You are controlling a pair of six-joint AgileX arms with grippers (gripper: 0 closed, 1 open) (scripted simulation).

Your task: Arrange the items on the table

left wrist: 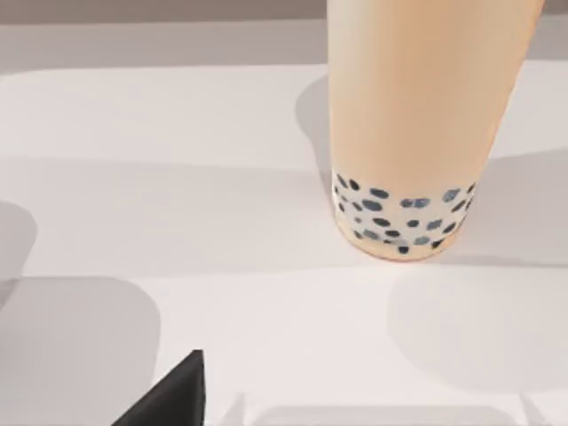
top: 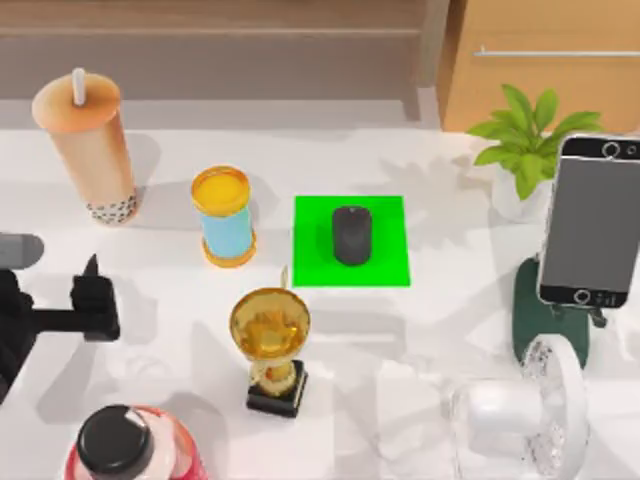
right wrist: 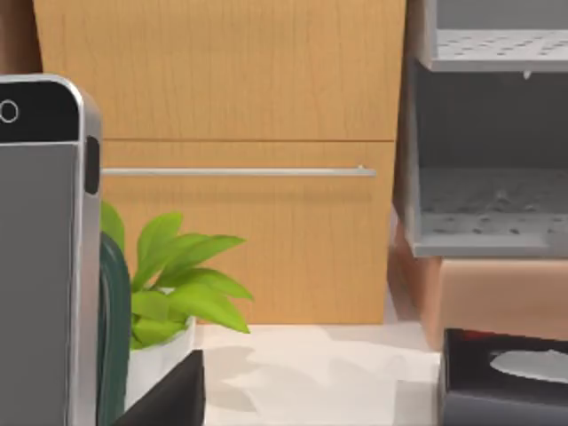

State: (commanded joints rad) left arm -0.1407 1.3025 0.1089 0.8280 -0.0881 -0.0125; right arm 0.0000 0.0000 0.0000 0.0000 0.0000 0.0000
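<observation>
From above, our left tool [top: 92, 297] sits open just before the bubble-tea cup [top: 88, 150]; its wrist view reveals the cup's pearls. We cannot tell the right tool's state.

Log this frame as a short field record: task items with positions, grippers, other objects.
mouse: on green mat, table centre
bubble-tea cup: upright, far left
smartphone: upright on dark green stand, right edge
fan: near right
left gripper: open, low at left edge, nearer than the cup
other: blue can, gold trophy, potted plant, black-capped bottle
</observation>
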